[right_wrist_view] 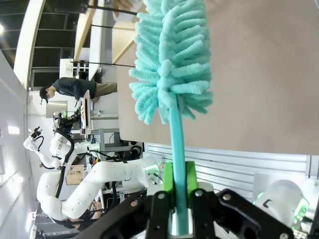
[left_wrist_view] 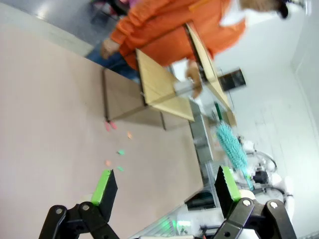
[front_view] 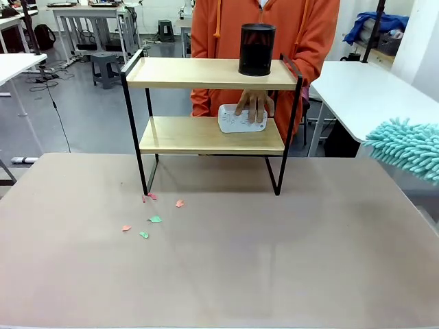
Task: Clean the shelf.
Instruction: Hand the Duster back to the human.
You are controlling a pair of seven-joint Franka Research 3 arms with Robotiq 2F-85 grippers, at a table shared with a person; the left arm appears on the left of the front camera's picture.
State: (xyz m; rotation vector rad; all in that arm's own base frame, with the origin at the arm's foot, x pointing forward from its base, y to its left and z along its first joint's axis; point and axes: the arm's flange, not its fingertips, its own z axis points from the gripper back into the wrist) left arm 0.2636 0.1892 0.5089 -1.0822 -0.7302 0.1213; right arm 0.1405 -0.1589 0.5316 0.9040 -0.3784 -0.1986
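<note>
Shelf (left_wrist_view: pixel 157 82) beyond left fingers (left_wrist_view: pixel 104 181); right fingers (right_wrist_view: pixel 191 180) pinch duster (right_wrist_view: pixel 169 64).

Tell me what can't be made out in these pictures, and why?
- Front view: the right edge cuts off the duster beyond its head.
- Front view: the person's hand covers part of the white device on the shelf; its markings are too small to read.
- Right wrist view: the duster's head hides much of the shelf.
- Left wrist view: the coloured scraps are too small to identify.
</note>
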